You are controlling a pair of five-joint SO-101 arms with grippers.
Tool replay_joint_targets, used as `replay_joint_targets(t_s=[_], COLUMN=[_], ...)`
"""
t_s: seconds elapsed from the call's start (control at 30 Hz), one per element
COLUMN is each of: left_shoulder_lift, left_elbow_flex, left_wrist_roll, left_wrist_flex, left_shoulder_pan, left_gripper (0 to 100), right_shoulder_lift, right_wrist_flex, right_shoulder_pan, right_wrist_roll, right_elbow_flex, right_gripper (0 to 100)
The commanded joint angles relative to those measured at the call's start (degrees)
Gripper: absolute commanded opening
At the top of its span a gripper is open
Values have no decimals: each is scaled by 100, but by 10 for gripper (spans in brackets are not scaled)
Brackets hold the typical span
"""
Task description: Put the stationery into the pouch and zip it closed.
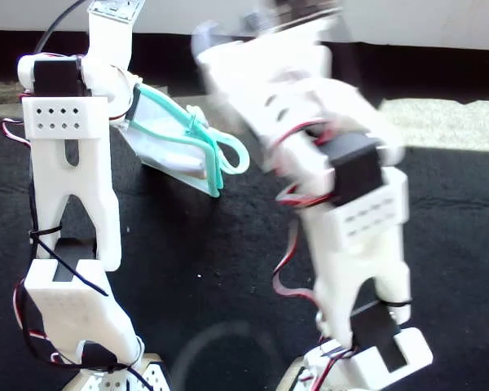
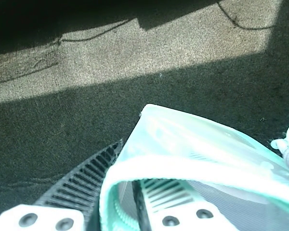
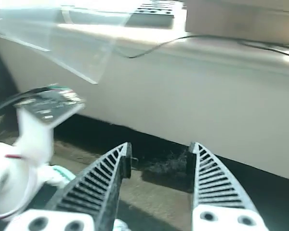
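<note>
Your left gripper (image 2: 130, 166) is pinching the mint-green pouch (image 1: 183, 142) at one edge. The pouch hangs tilted above the black mat (image 1: 228, 269). Your right gripper (image 3: 161, 154) is up off the table, fingers spread, nothing between them, facing a white wall (image 3: 207, 96).

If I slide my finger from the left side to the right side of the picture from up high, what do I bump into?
left arm → pouch → right arm
</note>
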Motion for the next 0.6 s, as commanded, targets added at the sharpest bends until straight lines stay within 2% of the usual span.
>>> replay_joint_targets(t_s=[0.0,0.1,0.23,0.33,0.57], left_shoulder_lift=[198,198,207,198,198], left_elbow_flex=[4,4,4,4,4], left_wrist_roll=[-53,-53,-53,-53,-53], left_wrist_flex=[-35,-35,-35,-35,-35], left_shoulder_pan=[40,40,75,75,48], left_gripper=[9,9,9,9,9], right_shoulder_lift=[207,673,1666,2396,3697], right_wrist_flex=[84,4,-576,-954,-1938], right_shoulder_pan=[1367,2026,2510,2633,2642], right_wrist_roll=[-9,0,0,-9,-9], right_elbow_flex=[382,1226,1833,1833,1833], right_gripper=[184,187,217,267,267])
